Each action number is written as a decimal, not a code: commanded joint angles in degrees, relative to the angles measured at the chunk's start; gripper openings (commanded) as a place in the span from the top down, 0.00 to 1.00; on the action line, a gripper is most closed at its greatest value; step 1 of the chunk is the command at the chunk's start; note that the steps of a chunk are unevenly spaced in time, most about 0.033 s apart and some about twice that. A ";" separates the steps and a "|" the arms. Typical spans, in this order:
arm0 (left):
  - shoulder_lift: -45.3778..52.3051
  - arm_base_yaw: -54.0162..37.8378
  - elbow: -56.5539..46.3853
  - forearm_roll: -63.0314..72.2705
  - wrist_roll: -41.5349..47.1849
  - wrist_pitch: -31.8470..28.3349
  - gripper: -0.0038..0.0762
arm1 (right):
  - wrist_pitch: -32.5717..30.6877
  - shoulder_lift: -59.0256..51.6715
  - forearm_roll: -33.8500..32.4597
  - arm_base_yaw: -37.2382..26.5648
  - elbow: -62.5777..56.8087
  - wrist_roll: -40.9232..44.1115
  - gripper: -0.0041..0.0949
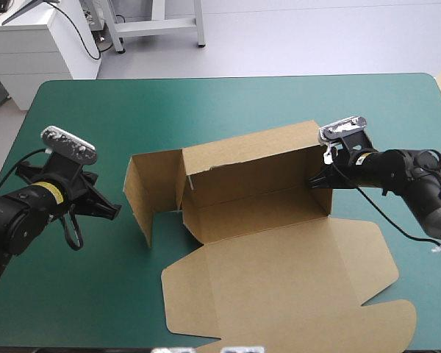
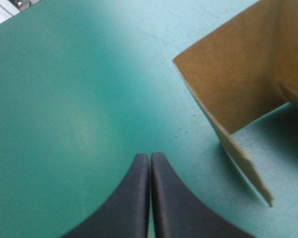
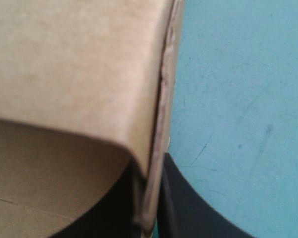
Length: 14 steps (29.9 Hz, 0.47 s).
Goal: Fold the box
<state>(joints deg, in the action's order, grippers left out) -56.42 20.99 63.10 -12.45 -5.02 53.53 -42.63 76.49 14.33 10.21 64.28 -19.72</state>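
The box [image 1: 279, 272] lies on the worktop [image 1: 206, 103], right of centre. Its lid panel is flat toward the near edge, its long wall is raised behind, and an end flap [image 1: 137, 202] stands at its left. The left claw [image 1: 114, 212] is left of that flap, apart from it. The right claw [image 1: 314, 182] is at the box's right end, with the wall's edge between its fingers.

The table's teal-green cover [image 1: 206, 103] — smooth, faintly scuffed — reaches rounded far corners.
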 commanded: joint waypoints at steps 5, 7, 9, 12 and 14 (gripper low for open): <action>5.64 0.02 -3.38 -5.17 5.67 -3.78 0.96 | -9.34 -0.98 -3.28 -0.14 5.16 5.48 0.97; 6.30 0.02 -3.38 -4.78 5.67 -4.03 0.96 | -8.81 0.19 -5.12 -0.14 5.16 7.70 0.97; 6.57 0.02 -3.38 -4.78 5.67 -4.57 0.96 | -7.40 2.05 -7.24 -0.14 5.16 10.04 0.97; 6.57 0.02 -3.38 -4.78 5.67 -5.20 0.96 | -3.84 5.15 -7.92 -0.14 5.16 11.23 0.97; 6.57 0.02 -3.38 -4.78 5.67 -5.76 0.96 | -1.40 7.56 -7.80 -0.14 5.27 11.93 0.97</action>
<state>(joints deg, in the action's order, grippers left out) -50.39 20.99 58.35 -16.47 0.00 52.00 -47.53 82.52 6.76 10.21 68.31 -9.09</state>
